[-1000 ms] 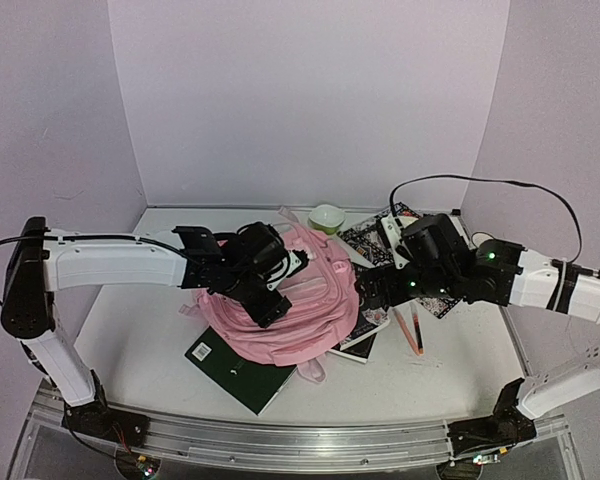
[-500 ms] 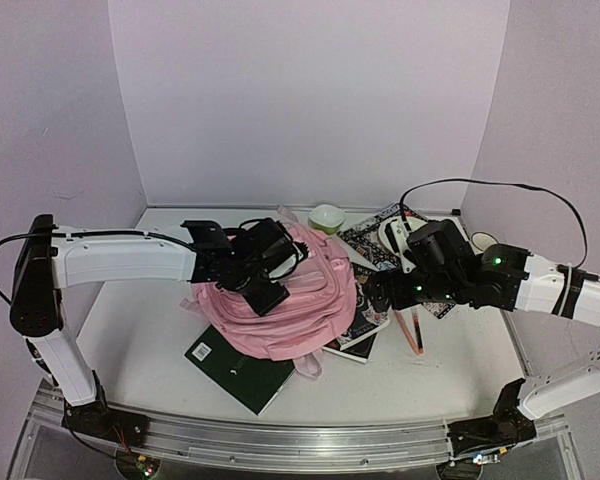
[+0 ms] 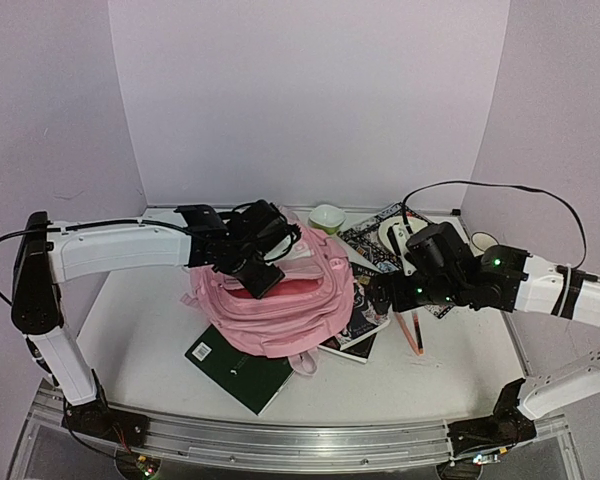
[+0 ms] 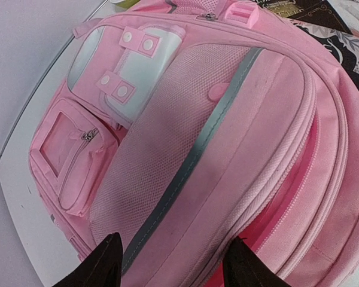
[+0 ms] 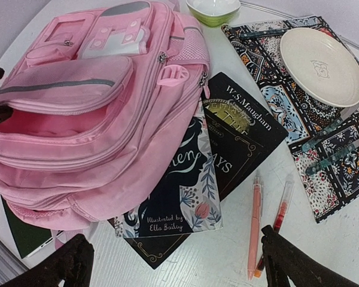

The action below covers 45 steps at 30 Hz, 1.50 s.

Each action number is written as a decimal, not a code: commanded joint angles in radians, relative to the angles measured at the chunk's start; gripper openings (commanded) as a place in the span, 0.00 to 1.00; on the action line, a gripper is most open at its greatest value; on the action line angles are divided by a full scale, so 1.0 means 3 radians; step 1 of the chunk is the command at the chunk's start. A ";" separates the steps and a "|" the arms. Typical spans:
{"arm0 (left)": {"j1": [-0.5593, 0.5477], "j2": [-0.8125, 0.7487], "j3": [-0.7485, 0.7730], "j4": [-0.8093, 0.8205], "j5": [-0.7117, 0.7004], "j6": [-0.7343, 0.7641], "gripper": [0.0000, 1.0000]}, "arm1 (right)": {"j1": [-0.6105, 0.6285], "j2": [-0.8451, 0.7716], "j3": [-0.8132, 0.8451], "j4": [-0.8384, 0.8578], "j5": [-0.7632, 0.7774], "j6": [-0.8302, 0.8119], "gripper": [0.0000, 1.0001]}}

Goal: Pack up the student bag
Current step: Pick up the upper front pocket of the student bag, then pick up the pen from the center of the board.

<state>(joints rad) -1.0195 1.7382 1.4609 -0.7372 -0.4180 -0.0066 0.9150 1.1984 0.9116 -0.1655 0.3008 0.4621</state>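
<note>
**R1:** White table (image 3: 140, 330), lilac walls (image 3: 300, 100). Left side?

**R2:** Left gripper (image 4: 175, 263) is clamped on the raised front panel of the student bag (image 3: 280, 310). One jaw sits on top of the panel, the other inside the mouth.

**R1:** Bag condition?

**R2:** It lies mid-table, front up. Soft pink fabric, main zip gaping, deeper pink inside. A paler patch has press studs, a grey strip crosses the mesh panel, and there is a small zipped pocket. The near corner rests on a green notebook (image 3: 235, 365). The right edge overlaps a floral book (image 5: 185, 173) stacked on a black book (image 5: 245, 137).

**R1:** Further right?

**R2:** Two orange pens (image 5: 255, 227) lie beside the books. Right gripper (image 5: 179, 254) hovers above them, jaws spread wide with nothing between. A patterned mat (image 5: 269, 89) carries a white plate (image 5: 320, 66). A green bowl (image 5: 214, 9) sits at the far edge.
</note>
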 commanded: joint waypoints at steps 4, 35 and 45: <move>0.0100 0.0042 0.0141 -0.0027 -0.0025 -0.0048 0.55 | 0.0001 -0.0066 -0.0048 -0.0113 0.0133 0.0075 0.98; 0.0010 -0.0070 0.0496 0.0202 -0.1263 0.0387 0.00 | -0.0988 0.0940 -0.0054 -0.0885 0.0023 0.0485 0.89; -0.0038 -0.0305 0.0286 0.0569 -0.1220 0.0212 0.00 | -0.1274 0.1418 -0.0083 -0.0728 -0.0230 0.0440 0.55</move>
<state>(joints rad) -1.0270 1.7507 1.5360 -0.6941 -0.7193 0.0976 0.5581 1.5729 0.9018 -0.3624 0.2769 0.5963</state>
